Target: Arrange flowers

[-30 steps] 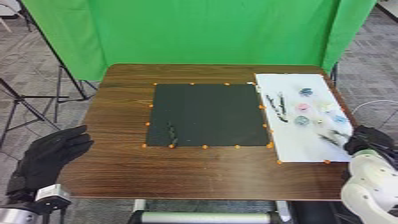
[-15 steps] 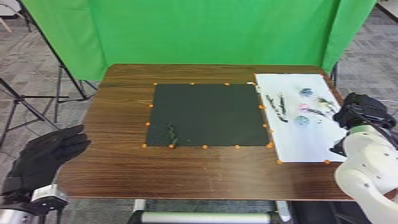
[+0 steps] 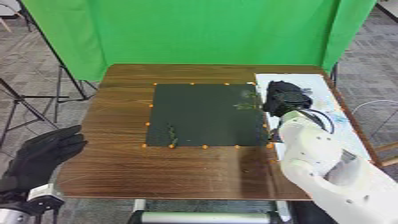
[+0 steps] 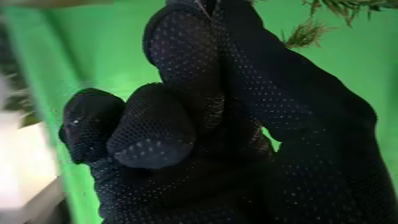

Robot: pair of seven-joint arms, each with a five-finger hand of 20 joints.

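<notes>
The right hand (image 3: 286, 97) pinches a green sprig (image 3: 246, 106), apparently by its stem, over the right side of the black mat (image 3: 200, 112); the left hand (image 3: 37, 157) is loosely open. Lower the sprig flat before easing the pinch (fine needles can snag on fabric).

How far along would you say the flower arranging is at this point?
It looks early: one sprig already lies near the near-left corner of the black mat. In work is a second sprig, pinched by the right hand above the mat's right side. Bluish pieces on the white sheet seem left to place.
</notes>
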